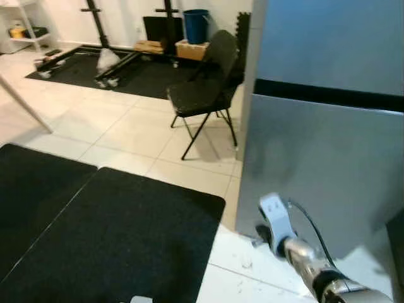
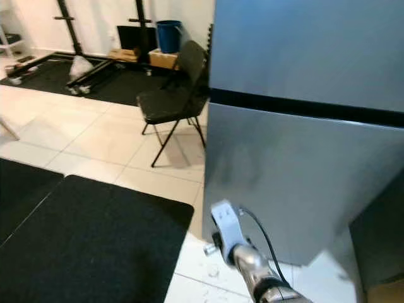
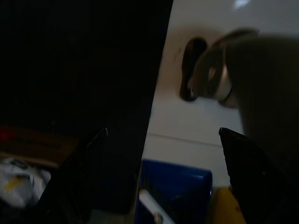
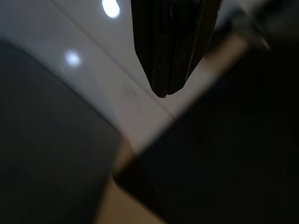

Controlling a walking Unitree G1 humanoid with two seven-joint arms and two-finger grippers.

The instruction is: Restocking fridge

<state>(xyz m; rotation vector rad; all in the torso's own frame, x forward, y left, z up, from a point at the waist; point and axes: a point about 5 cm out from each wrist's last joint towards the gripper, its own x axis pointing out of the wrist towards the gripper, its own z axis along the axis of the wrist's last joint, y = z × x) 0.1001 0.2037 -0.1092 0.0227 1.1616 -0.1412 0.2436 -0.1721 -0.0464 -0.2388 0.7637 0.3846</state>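
Observation:
The grey fridge (image 1: 328, 145) stands at the right with both doors closed and a dark seam (image 1: 328, 95) between the upper and lower door. My right arm (image 1: 302, 254) reaches low toward the fridge's bottom left corner. In the right wrist view the right gripper (image 4: 164, 88) has its black fingers pressed together with nothing between them, over pale floor tile. The left wrist view is dark. There the left gripper (image 3: 163, 154) is open, its fingers (image 3: 91, 158) wide apart above a blue box (image 3: 175, 186) and a yellow thing (image 3: 222, 205).
A black folding chair (image 1: 202, 91) stands just left of the fridge. Black mats (image 1: 113, 233) cover the near floor, with white tile (image 1: 126, 132) beyond. At the back are a black rack on wheels (image 1: 95, 44), a blue bin (image 1: 196, 25) and cardboard boxes (image 1: 189, 49).

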